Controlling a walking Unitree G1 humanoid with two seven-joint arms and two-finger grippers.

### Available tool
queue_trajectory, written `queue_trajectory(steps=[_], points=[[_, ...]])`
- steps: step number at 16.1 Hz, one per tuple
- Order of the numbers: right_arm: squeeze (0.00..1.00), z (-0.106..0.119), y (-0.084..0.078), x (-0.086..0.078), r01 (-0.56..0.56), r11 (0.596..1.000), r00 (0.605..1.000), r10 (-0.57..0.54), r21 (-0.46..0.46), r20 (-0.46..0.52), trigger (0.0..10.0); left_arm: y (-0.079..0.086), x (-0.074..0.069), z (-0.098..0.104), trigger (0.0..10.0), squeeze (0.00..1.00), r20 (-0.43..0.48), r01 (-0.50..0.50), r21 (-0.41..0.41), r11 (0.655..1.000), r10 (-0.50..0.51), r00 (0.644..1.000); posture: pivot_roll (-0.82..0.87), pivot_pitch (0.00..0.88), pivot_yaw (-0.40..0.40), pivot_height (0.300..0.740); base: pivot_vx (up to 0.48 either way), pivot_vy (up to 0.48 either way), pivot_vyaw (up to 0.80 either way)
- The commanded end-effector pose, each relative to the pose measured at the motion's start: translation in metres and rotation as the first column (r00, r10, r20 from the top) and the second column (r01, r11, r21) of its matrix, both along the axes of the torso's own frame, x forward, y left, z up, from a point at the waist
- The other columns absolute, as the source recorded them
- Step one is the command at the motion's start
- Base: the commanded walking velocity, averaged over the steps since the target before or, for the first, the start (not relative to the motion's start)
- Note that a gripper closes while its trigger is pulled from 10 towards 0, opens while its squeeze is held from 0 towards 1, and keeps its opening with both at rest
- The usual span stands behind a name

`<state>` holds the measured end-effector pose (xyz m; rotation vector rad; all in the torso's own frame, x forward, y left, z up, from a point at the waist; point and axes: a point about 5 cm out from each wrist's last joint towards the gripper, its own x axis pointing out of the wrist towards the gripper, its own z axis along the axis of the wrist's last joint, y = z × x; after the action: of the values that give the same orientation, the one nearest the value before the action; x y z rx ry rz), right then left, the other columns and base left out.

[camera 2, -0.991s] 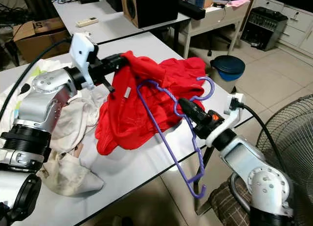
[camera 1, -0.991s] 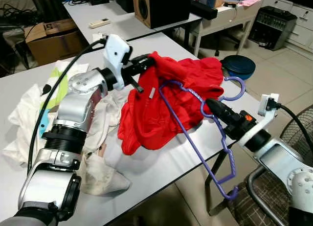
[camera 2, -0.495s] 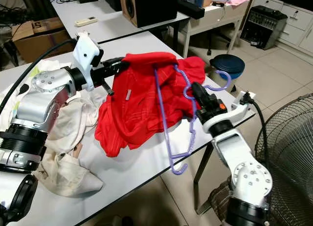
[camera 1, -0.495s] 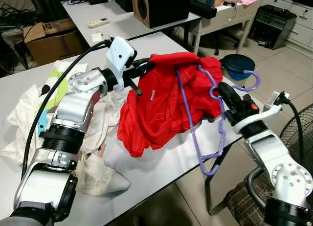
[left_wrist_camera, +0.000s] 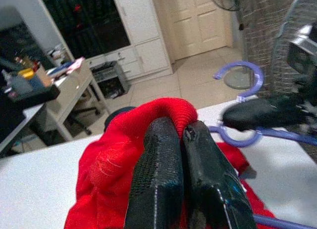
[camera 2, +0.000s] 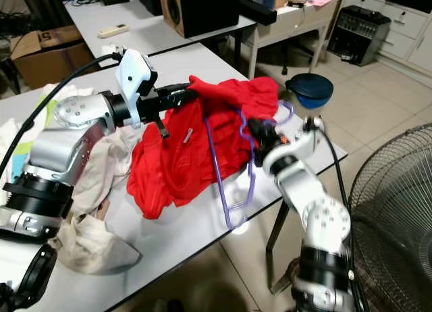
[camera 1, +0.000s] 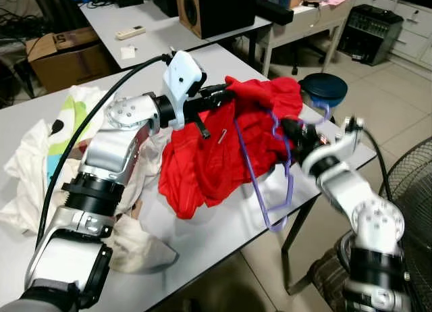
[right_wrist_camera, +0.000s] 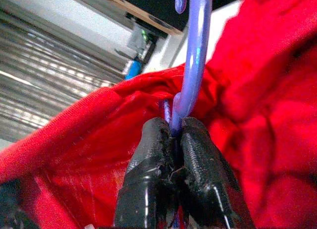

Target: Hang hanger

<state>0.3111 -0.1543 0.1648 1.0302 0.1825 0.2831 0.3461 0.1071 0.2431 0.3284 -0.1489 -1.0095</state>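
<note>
The left tool [left_wrist_camera: 181,135] pinched the soft red garment [camera 1: 223,150] by a raised fold. The right tool [right_wrist_camera: 171,127] clamped the stiff, light hanger [camera 1: 280,190] at its neck.

Pale floor tiles [camera 1: 398,96] are reflecting light beyond the white table [camera 1: 223,238], with a second table [camera 1: 155,35], cardboard box [camera 1: 64,55] and fan [camera 2: 398,204] standing around.

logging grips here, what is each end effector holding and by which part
Left end effector pinches the red shirt by a raised fold at its top edge. Right end effector grips the purple hanger just below its hook.
</note>
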Motion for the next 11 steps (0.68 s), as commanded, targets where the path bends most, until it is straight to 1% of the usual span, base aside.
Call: queue_trajectory(steps=[1, 3, 5, 6, 7, 8, 9, 10, 11], points=[[0.00, 0.006, -0.002, 0.004, 0.014, 1.000, 1.000, -0.014, 0.009, 0.016, 10.0, -0.002, -0.004, 0.009, 0.0, 0.00, 0.023, 0.032, 0.008, 0.999, -0.032, 0.999, -0.07, 0.000, 0.092, 0.740, 0.000, 0.000, 0.00], [0.00, 0.010, -0.002, 0.008, 0.017, 1.000, 0.999, -0.017, 0.008, 0.030, 10.0, -0.005, -0.006, 0.007, 0.0, 0.00, 0.008, 0.050, 0.012, 0.999, -0.051, 0.999, -0.07, 0.000, 0.092, 0.740, 0.000, 0.000, 0.00], [0.00, 0.016, -0.004, 0.016, 0.045, 0.998, 0.998, -0.047, 0.054, 0.042, 10.0, -0.012, -0.012, 0.000, 0.0, 0.00, -0.021, 0.096, 0.029, 0.995, -0.096, 0.995, -0.07, 0.000, 0.092, 0.740, 0.000, 0.000, 0.00], [0.00, 0.016, -0.005, 0.018, 0.055, 0.995, 0.997, -0.058, 0.080, 0.041, 10.0, -0.014, -0.014, -0.003, 0.0, 0.00, -0.034, 0.111, 0.033, 0.993, -0.110, 0.993, -0.08, 0.000, 0.093, 0.740, 0.000, 0.000, 0.00], [0.00, 0.018, -0.005, 0.026, 0.082, 0.985, 0.995, -0.088, 0.154, 0.035, 10.0, -0.020, -0.017, -0.010, 0.0, 0.00, -0.063, 0.129, 0.037, 0.991, -0.127, 0.990, -0.08, 0.000, 0.095, 0.740, 0.000, 0.000, 0.00], [0.00, 0.018, -0.004, 0.028, 0.085, 0.981, 0.995, -0.093, 0.176, 0.036, 10.0, -0.021, -0.015, -0.012, 0.0, 0.00, -0.065, 0.114, 0.032, 0.993, -0.112, 0.992, -0.07, 0.000, 0.093, 0.740, 0.000, 0.000, 0.00], [0.00, 0.019, -0.003, 0.030, 0.083, 0.979, 0.995, -0.092, 0.185, 0.037, 10.0, -0.020, -0.012, -0.014, 4.6, 0.00, -0.059, 0.075, 0.037, 0.996, -0.073, 0.996, -0.07, 0.000, 0.093, 0.740, 0.000, 0.000, 0.00], [0.00, 0.017, 0.001, 0.033, 0.079, 0.981, 0.996, -0.087, 0.176, 0.035, 10.0, -0.016, -0.005, -0.016, 10.0, 0.00, -0.066, 0.001, 0.018, 1.000, 0.000, 0.998, -0.07, 0.000, 0.091, 0.740, 0.000, 0.000, 0.00], [0.00, 0.013, 0.004, 0.035, 0.080, 0.982, 0.996, -0.085, 0.169, 0.023, 10.0, -0.008, -0.002, -0.012, 10.0, 0.64, -0.095, -0.034, -0.041, 0.999, 0.030, 0.995, -0.07, 0.000, 0.091, 0.740, 0.000, 0.000, 0.00]])
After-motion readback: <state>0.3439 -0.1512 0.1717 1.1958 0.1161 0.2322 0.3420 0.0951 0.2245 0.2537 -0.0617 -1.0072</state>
